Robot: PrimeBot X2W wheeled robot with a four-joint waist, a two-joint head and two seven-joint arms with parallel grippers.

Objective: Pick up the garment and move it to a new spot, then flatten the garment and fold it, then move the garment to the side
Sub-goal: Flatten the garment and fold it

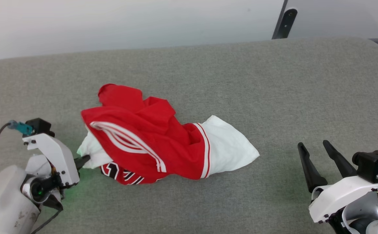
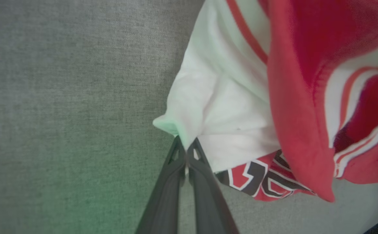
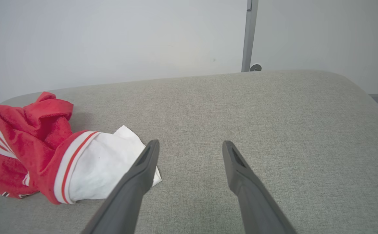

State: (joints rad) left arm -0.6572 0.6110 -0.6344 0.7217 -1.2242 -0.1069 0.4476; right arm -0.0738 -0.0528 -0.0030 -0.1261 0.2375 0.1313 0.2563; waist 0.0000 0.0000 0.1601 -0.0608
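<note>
The garment (image 1: 150,139), a red T-shirt with white sleeves and white stripe trim, lies crumpled left of the middle of the grey surface. One white sleeve (image 1: 228,148) sticks out to the right. Black-and-white lettering (image 2: 260,182) peeks out from under a red fold. My left gripper (image 1: 85,160) is at the garment's left edge, shut on a corner of the other white sleeve (image 2: 189,130). My right gripper (image 1: 314,145) stands open at the lower right, well apart from the garment (image 3: 30,146), with nothing between its fingers (image 3: 143,169).
The grey fabric-covered surface (image 1: 273,97) stretches wide to the right and behind the garment, with a rounded far right corner. A pale wall rises behind it, with a dark pole (image 1: 284,21) at the back right.
</note>
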